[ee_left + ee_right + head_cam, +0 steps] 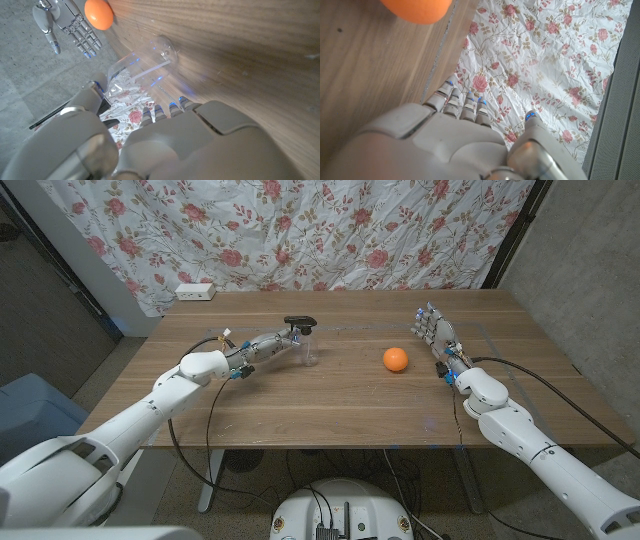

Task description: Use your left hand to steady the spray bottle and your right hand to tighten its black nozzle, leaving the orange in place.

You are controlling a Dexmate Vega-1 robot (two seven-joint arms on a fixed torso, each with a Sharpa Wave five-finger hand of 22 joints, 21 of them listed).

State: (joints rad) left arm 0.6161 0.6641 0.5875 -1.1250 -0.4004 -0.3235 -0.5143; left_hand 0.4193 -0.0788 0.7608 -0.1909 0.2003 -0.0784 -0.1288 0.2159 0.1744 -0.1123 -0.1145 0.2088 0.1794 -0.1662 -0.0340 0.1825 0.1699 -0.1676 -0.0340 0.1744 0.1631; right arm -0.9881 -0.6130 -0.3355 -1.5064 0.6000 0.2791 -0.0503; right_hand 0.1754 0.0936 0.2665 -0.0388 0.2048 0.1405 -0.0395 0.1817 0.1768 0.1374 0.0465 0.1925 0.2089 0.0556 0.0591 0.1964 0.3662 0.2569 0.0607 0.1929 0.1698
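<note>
Spray bottle [307,346] stood upright on the wooden table [330,405], left of centre toward the far side, clear body with the black nozzle [299,322] on top. Left hand [268,346] was at the bottle from the robot's left side, fingers reaching to the clear body just under the nozzle; head view showed contact, and the left wrist view had the fingers [165,111] right up against the transparent bottle [145,67] with the thumb on the other side. Whether it was gripping the body, and how tight any grip was, I couldn't tell. Orange [396,359] sat on the table to the right of the bottle, apart from it, roughly between bottle and right hand. Right hand [436,335] was near the table's right side, well apart from the bottle and nozzle, close to the orange but not touching it. It held nothing, fingers extended and slightly apart, pointing away toward the floral curtain [300,230]; right wrist view confirmed straight fingers [465,102] with the orange [416,10] off ahead of them. The same hand [67,22] showed past the orange [98,14] in the left wrist view, fingers spread. White power strip [195,291] lay at the table's far left edge.
</note>
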